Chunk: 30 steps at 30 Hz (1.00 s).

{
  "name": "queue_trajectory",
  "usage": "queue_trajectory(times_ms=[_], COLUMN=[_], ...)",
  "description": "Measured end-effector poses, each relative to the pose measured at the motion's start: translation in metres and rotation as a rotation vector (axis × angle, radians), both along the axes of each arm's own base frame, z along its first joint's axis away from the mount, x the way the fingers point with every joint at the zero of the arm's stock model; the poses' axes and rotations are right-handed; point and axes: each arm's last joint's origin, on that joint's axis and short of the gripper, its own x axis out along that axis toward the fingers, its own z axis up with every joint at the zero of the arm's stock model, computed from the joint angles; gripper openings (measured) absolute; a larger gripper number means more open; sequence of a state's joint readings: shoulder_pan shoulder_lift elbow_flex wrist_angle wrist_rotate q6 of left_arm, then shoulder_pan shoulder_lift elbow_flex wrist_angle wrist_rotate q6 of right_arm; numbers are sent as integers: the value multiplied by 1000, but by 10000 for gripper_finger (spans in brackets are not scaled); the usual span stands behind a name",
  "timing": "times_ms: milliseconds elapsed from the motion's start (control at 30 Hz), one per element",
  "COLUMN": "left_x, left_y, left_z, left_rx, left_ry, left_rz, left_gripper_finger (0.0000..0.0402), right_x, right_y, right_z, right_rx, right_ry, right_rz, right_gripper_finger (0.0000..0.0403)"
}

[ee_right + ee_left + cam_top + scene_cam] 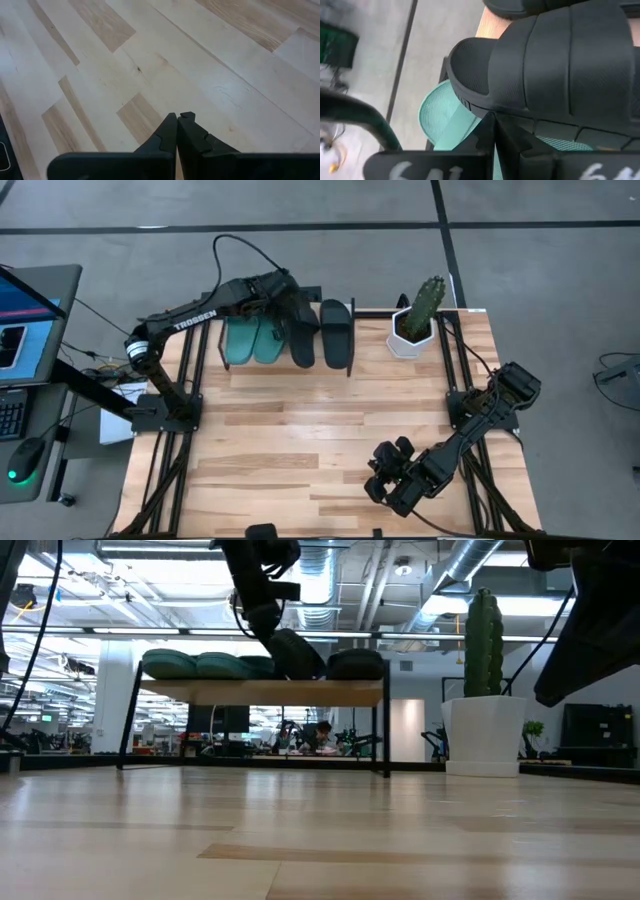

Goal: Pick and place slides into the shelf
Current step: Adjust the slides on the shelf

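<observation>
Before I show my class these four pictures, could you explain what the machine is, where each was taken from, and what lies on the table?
It is a robot with two dark arms, each ending in a two-finger pincer. One picture looks straight down on the table, one looks level across it, and two come from wrist cameras. On the shelf at the far edge lie two teal slides and two black slides; a potted cactus stands beside it. The left pincer is shut, its tips at the tilted black slide. The right pincer, also shut, hangs over bare table, holding nothing.
</observation>
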<state>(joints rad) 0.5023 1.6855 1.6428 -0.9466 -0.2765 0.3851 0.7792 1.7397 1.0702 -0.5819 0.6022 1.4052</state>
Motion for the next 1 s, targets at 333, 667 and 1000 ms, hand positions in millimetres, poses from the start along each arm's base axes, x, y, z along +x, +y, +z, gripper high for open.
queue_trajectory(times_ms=[333,667,1000], left_x=[7,-9,-82], left_y=[2,-1,-100], left_z=[2,22,111], left_rx=[-7,159,260], left_ry=[-66,-40,-571], left_rz=[-95,8,-73], left_gripper_finger=[0,0,0], right_x=[0,9,40], right_y=[0,-14,-57], right_z=[0,6,16], right_rx=[-19,-310,-663], right_ry=[-5,-153,-90], right_rz=[10,-29,-50], right_gripper_finger=[0,0,0])
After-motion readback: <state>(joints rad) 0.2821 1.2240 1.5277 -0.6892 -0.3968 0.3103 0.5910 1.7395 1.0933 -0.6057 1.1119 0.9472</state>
